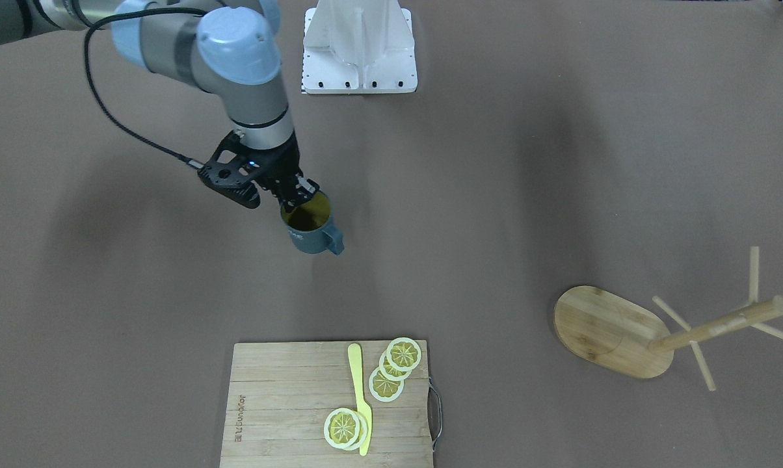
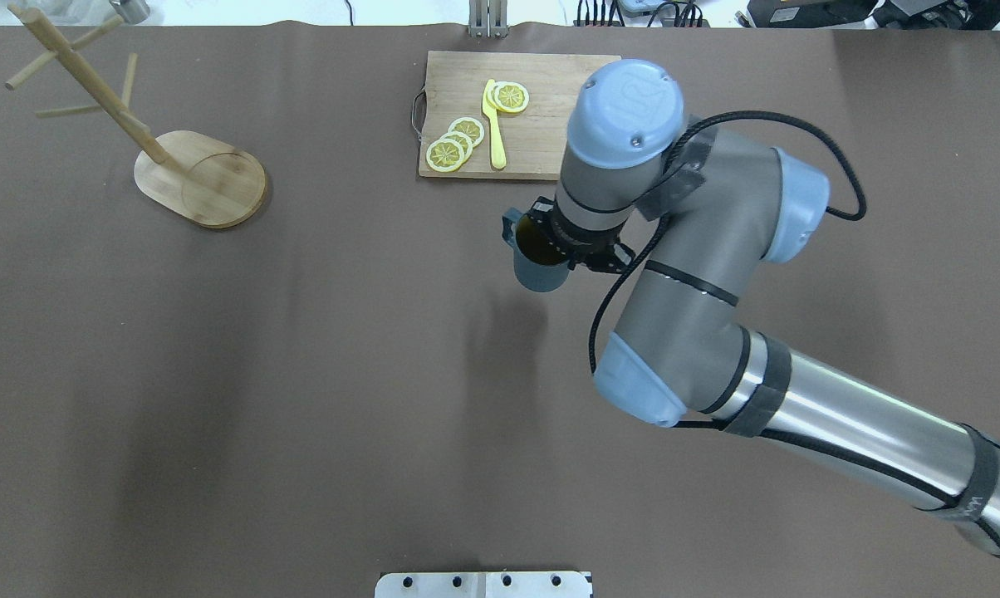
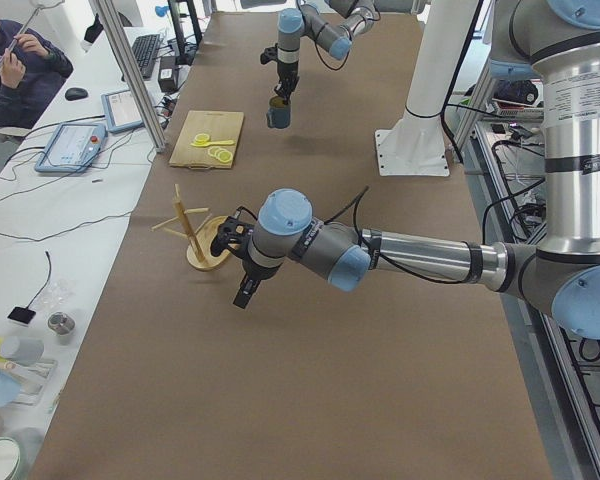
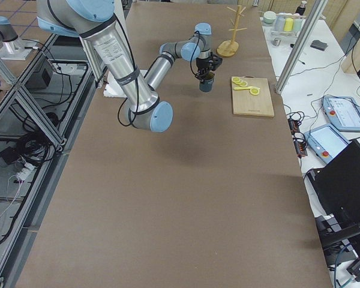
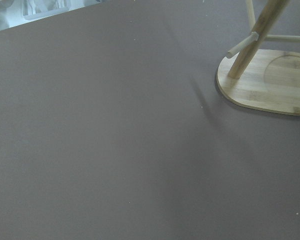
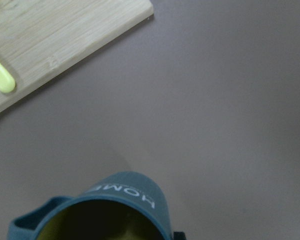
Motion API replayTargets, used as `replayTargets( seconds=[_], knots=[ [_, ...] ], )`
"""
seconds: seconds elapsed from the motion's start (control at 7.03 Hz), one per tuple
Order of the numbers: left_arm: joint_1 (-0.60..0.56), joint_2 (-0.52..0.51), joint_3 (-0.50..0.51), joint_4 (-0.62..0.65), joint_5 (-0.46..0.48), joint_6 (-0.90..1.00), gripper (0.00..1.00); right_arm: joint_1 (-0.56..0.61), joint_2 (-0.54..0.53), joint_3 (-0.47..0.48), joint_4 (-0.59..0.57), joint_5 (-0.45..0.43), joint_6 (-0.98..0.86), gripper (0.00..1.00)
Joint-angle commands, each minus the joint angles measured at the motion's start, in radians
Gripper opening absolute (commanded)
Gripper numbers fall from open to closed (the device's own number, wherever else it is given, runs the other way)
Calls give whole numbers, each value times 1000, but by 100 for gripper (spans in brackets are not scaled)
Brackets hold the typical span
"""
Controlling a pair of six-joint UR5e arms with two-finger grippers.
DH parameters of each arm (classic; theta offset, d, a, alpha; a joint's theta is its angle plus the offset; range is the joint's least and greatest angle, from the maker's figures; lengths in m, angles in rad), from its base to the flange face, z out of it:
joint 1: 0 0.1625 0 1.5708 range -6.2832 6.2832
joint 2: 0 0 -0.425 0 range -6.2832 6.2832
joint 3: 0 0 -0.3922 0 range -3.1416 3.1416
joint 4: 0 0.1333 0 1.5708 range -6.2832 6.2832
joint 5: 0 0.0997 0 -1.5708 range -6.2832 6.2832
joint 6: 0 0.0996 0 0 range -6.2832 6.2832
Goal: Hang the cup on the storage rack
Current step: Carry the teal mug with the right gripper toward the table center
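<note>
The blue-grey cup (image 1: pixel 310 237) with a yellow-olive inside hangs upright from my right gripper (image 1: pixel 294 195), which is shut on its rim, one finger inside. Its handle points toward the cutting board. The cup also shows in the overhead view (image 2: pixel 537 270) and at the bottom of the right wrist view (image 6: pixel 122 207), white lettering on its side. The bamboo storage rack (image 1: pixel 609 331) stands far off on my left side (image 2: pixel 205 178), with bare pegs. The left wrist view shows its base and post (image 5: pixel 270 82). My left gripper (image 3: pixel 245 295) hovers near the rack; I cannot tell whether it is open.
A bamboo cutting board (image 1: pixel 287 390) with lemon slices (image 1: pixel 395 367) and a yellow knife (image 1: pixel 360 396) lies beyond the cup (image 2: pixel 550 100). The white arm mount (image 1: pixel 359 49) stands at the robot's side of the brown table.
</note>
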Motion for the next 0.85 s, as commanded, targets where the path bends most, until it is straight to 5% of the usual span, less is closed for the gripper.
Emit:
replayTargets(
  seconds=[0.0,0.57,0.71],
  knots=[
    [-1,10,-1,-2,0,1,99,-75,111,-118,-3,-37,135,0],
    [-1,11,1,-2,0,2,99,-118,109,-135,14,-42,129,5],
    [-1,11,1,-2,0,2,99,-129,104,-135,41,-88,130,49]
  ],
)
